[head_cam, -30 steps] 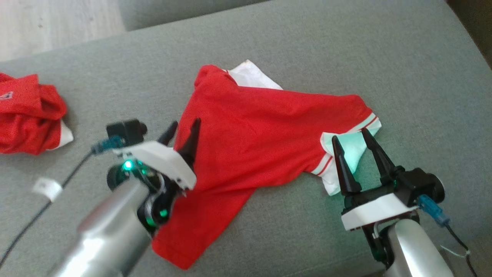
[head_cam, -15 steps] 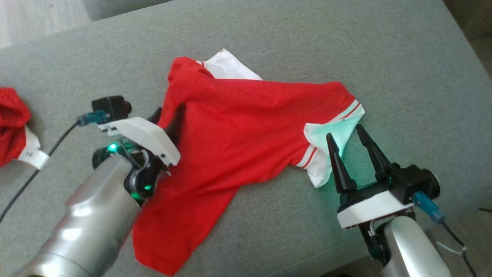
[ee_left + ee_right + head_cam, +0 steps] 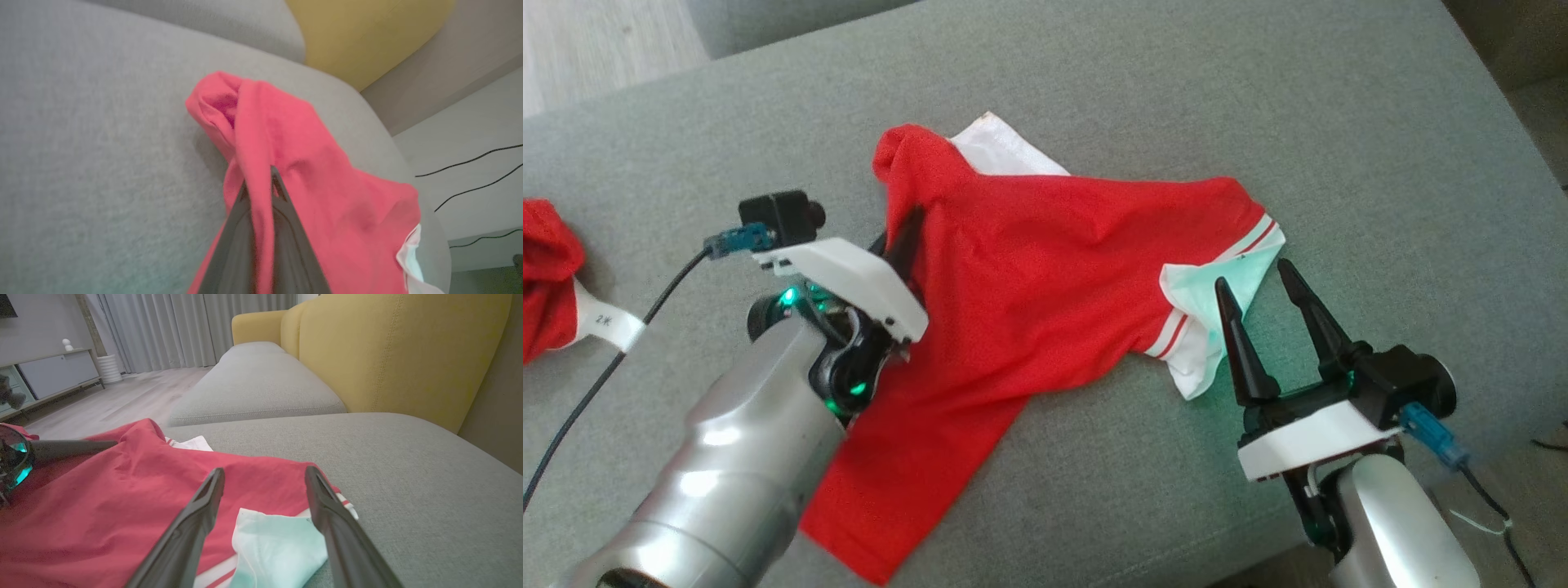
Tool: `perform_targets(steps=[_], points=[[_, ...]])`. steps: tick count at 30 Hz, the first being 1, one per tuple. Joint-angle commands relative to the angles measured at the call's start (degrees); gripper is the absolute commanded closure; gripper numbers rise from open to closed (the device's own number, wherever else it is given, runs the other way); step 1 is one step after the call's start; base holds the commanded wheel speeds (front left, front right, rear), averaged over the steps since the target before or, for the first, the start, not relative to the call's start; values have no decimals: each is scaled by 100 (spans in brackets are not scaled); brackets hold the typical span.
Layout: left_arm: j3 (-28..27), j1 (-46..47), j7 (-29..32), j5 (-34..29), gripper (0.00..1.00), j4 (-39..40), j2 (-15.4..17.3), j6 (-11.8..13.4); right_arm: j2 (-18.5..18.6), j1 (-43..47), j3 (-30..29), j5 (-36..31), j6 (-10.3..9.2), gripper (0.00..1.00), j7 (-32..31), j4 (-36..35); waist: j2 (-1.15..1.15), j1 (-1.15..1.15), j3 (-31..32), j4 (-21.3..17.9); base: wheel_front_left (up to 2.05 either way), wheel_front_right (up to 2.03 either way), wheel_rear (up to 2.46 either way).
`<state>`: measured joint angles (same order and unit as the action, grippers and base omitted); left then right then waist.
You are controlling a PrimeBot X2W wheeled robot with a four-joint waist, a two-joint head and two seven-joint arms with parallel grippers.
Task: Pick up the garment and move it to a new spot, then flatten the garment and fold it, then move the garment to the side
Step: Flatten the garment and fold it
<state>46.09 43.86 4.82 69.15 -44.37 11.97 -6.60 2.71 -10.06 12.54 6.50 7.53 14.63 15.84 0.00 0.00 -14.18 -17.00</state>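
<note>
Shows a red garment (image 3: 1045, 278) lying rumpled across the middle of a grey sofa seat (image 3: 1176, 90), with one hem trailing toward the near edge and a white-trimmed sleeve (image 3: 1205, 327) pointing toward the right edge. Shows the left gripper (image 3: 907, 235) pinched tight on a thin ridge of red cloth along the garment's left side, toward the collar end. Shows the right gripper (image 3: 1254, 273) spread wide and holding nothing, its fingers bracketing the pale sleeve tip without closing on it. Likely trouble on lifting: slipping free of that single narrow pinch, or hauling up one layer only and dragging the rest into a bunch. Risks a lopsided lift as well, with the right side unheld and the sleeve folding under. Risks, too, tangling with a second red garment (image 3: 547, 286) at the seat's left edge, if carried that way.
</note>
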Motion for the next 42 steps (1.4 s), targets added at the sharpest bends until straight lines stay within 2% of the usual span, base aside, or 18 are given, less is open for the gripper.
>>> perform_targets(steps=[1, 5, 10, 11, 17, 18, 23, 26, 30, 34, 38, 42], points=[[-195, 382, -165, -35, 100, 254, 117, -42, 17, -142, 115, 31, -4, 0, 37, -149, 0, 0, 48, 5, 0, 0, 0], [-287, 425, -489, -57, 100, 914, 222, -66, 17, -77, 75, 61, -4, 0, 37, -125, 0, 0, 243, 4, 0, 0, 0], [-308, 69, -447, 17, 100, 2345, 546, 22, 17, 87, 4, 118, -4, 0, 37, -86, 0, 0, 536, -5, 0, 0, 0], [-292, -153, -362, 37, 100, 3024, 727, 184, 17, 145, -20, 145, -4, 0, 37, -79, 0, 0, 649, -28, 0, 0, 0], [-371, -745, -169, 72, 100, 4932, 1305, 897, 17, 238, -78, 245, -4, 0, 37, -91, 0, 0, 907, -188, 0, 0, 0], [-371, -745, -169, 72, 100, 4932, 1305, 897, 17, 238, -78, 245, -4, 0, 37, -91, 0, 0, 907, -188, 0, 0, 0], [-322, -1204, 10, 81, 100, 6099, 1699, 1340, 17, 278, -84, 340, -4, 0, 37, -104, 0, 0, 1002, -383, 0, 0, 0], [-263, -1381, 70, 24, 100, 6552, 1864, 1493, 17, 314, -97, 369, -4, 0, 37, -122, 0, 0, 1001, -479, 0, 0, 0], [-262, -1475, 135, 3, 100, 6795, 2008, 1625, 17, 355, -123, 413, -4, 0, 37, -151, 0, 0, 985, -570, 0, 0, 0], [-421, -1350, 219, 19, 100, 6614, 2174, 1702, 17, 347, -130, 431, -4, 0, 37, -172, 0, 0, 950, -631, 0, 0, 0], [-562, -1120, 402, 21, 100, 6048, 2400, 1705, 17, 297, -147, 456, -4, 0, 37, -204, 0, 0, 862, -664, 0, 0, 0], [-634, -837, 628, -5, 100, 5131, 2611, 1637, 17, 257, -137, 471, -4, 0, 37, -224, 0, 0, 759, -673, 0, 0, 0]])
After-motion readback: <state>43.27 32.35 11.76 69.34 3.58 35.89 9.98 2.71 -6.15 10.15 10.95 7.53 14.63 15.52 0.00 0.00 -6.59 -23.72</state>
